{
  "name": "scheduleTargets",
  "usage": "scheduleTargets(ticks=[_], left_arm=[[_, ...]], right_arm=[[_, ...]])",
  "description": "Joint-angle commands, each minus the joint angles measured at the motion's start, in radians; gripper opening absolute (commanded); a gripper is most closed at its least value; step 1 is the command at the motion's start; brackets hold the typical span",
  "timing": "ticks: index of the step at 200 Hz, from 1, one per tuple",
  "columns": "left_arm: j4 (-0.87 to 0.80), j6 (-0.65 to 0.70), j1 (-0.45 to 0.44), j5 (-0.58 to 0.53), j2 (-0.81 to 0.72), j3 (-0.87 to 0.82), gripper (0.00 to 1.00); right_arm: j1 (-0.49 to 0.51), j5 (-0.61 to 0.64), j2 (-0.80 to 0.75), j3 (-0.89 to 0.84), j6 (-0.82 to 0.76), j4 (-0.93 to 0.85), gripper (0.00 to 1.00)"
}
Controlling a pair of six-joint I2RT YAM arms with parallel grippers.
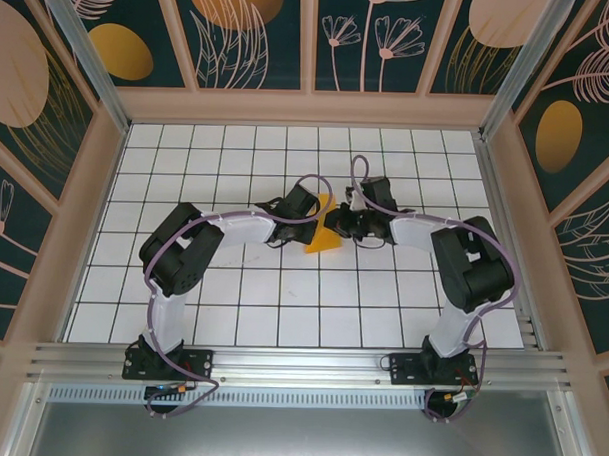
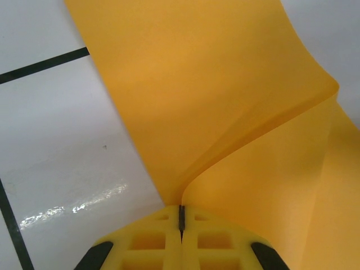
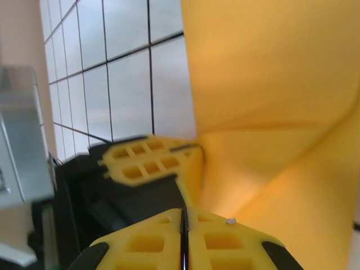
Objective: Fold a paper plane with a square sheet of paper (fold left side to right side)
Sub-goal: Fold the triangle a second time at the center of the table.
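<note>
Top external view has both arms meeting over the middle of the table [image 1: 232, 306], with the sheet [image 1: 322, 241] resting on the tiles between them, part of it bent up. On the left wrist view the left gripper [image 2: 181, 225] has its jaws pressed together on an edge of the sheet, which rises from the pinch and curls over in a soft bend, not a crease. On the right wrist view the right gripper [image 3: 184, 239] is slightly open and not gripping the paper, and the left one's yellow fingers [image 3: 147, 160] show just beside it, clamped on the same sheet, so the two grippers sit close together. By my reading the step in hand is the first one, bringing the left side over to the right: the paper is partly bent up and rounded, but no edge has been laid on another, and nothing like a dart has formed. The next move probably calls for carrying the left edge across until it lines up with the right edge, lowering the sheet flat on the table, and only then pressing along the bend to set the crease. One gripper likely has to hold the matched edges while the other presses. Pulling apart while both hold could tear or skew such thin paper.
</note>
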Motion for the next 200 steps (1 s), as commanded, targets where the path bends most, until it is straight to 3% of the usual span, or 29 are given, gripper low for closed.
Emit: scheduleTargets(ticks=[1,200], left_arm=[[-0.005,-0.001,0.007,0.021,0.037,-0.001,0.00],[-0.001,-0.005,0.006,0.031,0.038,-0.001,0.00]], right_arm=[[0.009,-0.022,0.066,0.055,0.029,0.061,0.12],[0.020,0.069,0.178,0.054,-0.031,-0.042,0.12]])
